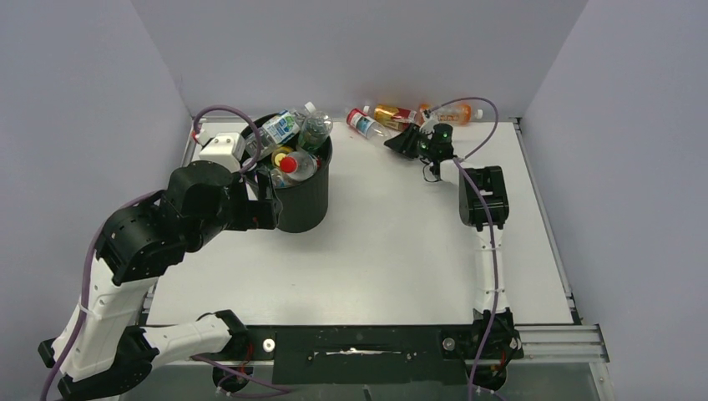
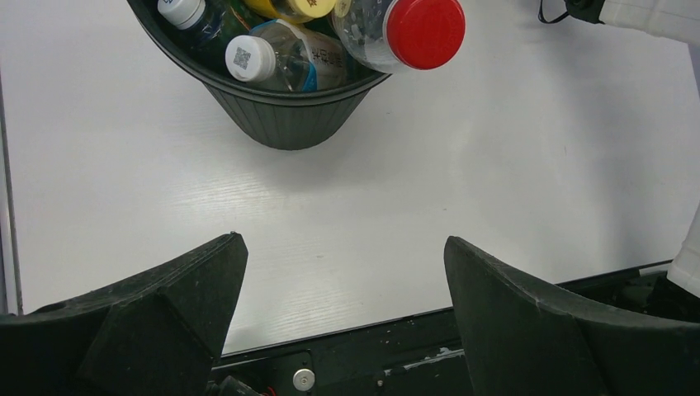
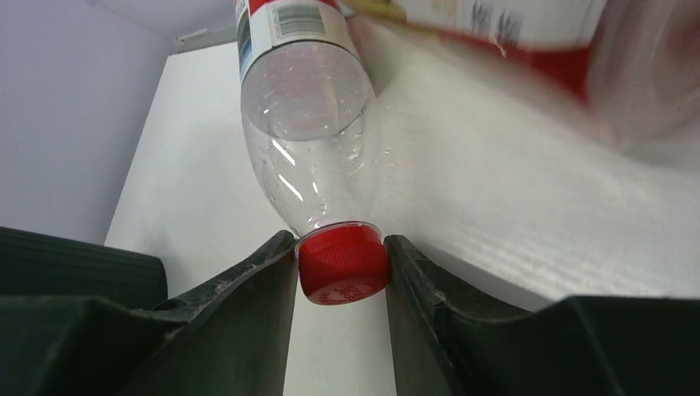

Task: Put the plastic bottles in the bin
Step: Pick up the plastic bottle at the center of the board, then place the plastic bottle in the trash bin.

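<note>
Right wrist: right pincer point(image 3: 340, 243) grips the clear bottle point(image 3: 305, 124) by its red cap point(image 3: 343, 271); left pincer point(image 2: 344, 247) gapes empty. Next, lift it to the bin point(image 1: 307, 202).

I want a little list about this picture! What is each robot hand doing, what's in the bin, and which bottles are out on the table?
Left gripper: open, holding nothing, near the bin
Right gripper: pinching the red cap of a clear bottle
In the bin: piled bottles, heaped above the rim
On the table: the clear bottle, an amber bottle and an orange bottle, all at the far edge
Left to do: three bottles
</note>
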You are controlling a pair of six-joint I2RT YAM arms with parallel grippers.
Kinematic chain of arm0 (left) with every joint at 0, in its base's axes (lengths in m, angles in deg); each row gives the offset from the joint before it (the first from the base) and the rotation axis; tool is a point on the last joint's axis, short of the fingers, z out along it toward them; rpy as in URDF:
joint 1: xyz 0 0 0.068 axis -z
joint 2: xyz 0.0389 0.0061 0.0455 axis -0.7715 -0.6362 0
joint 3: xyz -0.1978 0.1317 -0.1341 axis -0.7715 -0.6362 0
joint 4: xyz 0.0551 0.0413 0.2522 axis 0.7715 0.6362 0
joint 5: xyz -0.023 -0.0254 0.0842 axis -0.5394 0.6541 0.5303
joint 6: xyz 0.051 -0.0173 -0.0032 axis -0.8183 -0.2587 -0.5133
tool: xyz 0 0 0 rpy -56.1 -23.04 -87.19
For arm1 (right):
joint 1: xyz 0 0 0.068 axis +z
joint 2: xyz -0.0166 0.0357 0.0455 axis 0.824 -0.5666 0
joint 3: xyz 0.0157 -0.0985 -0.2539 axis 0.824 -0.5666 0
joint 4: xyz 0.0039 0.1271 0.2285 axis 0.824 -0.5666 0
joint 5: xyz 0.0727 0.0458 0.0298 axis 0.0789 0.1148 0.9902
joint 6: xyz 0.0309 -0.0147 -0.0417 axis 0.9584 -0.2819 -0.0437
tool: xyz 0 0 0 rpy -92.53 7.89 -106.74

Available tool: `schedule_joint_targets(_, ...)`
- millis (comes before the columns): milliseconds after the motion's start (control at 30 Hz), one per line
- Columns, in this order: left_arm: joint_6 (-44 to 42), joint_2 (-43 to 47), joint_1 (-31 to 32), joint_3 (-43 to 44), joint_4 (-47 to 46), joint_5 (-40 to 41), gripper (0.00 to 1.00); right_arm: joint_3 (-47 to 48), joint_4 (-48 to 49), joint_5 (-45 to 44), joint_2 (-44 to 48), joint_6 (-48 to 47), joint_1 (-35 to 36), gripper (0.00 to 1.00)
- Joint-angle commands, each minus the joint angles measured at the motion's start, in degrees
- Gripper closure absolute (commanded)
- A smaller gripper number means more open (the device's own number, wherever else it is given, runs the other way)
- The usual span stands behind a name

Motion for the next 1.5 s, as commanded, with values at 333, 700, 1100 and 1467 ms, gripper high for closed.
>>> schedule_joint_targets(333, -0.03, 1.76, 0.14, -0.89, -6.22, 0.89, 0.08, -23.74, 1.73, -3.07, 35.06, -7.42, 2.5, 0.68)
schedule_joint_targets(700, -0.89, 0.59, 0.17, 2.17, -8.98, 3.04, 0.08, -24.94, -20.63, -6.26, 57.28, -18.23, 5.28, 0.68)
schedule_joint_targets(1100, -2.6, -4.86, 0.26, 17.87, -11.56, 0.05, 0.08, -22.94, -25.95, -1.25, 72.36, -17.29, 14.7, 0.67)
schedule_joint_targets(1467, 6.43, 6.28, 1.57, 0.37, -35.86, 2.16, 0.06, -22.28, -23.28, -4.72, 77.28, -14.19, 26.61, 0.66)
